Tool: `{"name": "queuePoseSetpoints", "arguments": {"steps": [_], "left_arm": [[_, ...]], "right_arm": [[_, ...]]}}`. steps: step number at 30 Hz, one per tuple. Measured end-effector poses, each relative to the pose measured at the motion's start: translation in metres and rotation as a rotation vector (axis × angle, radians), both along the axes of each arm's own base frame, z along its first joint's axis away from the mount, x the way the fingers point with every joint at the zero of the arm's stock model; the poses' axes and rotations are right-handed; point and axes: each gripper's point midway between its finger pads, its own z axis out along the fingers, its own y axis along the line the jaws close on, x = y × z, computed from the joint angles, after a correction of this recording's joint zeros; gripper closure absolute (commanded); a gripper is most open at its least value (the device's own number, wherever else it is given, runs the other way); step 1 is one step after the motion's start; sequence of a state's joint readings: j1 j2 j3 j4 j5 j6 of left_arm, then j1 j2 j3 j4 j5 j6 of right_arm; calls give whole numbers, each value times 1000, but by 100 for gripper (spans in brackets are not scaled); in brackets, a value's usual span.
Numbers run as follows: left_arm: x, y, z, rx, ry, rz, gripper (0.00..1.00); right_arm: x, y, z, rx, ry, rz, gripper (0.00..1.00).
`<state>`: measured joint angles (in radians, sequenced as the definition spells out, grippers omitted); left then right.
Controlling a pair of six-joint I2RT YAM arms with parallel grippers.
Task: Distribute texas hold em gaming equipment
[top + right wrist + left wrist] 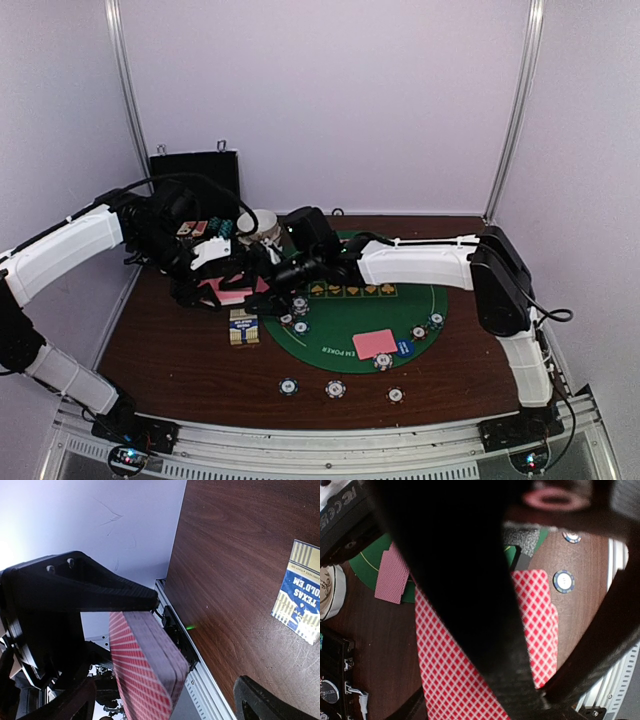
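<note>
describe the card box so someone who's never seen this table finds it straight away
Start at the round green felt mat on the brown table. Just off its left edge, on bare wood, lies the card box. It is the only blue-and-cream rectangle with printed lettering; the chips nearby are small and round.

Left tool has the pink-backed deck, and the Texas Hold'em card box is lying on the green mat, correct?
Not quite. The left tool does hold the pink-backed deck, but the card box lies on the bare wooden table, just beside the green mat, not on it. The right wrist view shows only wood around the box.
</note>
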<state>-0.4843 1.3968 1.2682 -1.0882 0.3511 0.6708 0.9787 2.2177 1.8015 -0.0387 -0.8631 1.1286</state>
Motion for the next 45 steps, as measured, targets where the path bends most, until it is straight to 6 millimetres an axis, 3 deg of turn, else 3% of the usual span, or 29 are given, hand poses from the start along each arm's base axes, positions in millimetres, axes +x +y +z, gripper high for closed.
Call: {"name": "queuePoseSetpoints", "arguments": {"steps": [9, 23, 37, 45], "left_arm": [[0, -1, 1, -5, 1, -1, 100], [-1, -2, 4, -10, 4, -5, 100], [-1, -2, 5, -12, 1, -5, 100], [0, -2, 5, -11, 0, -4, 100]], "right_arm": [[0, 10, -9, -32, -21, 24, 4], [7, -7, -12, -100, -149, 28, 8], [7, -19, 3, -98, -187, 21, 48], [5, -25, 10, -100, -187, 17, 66]]}}
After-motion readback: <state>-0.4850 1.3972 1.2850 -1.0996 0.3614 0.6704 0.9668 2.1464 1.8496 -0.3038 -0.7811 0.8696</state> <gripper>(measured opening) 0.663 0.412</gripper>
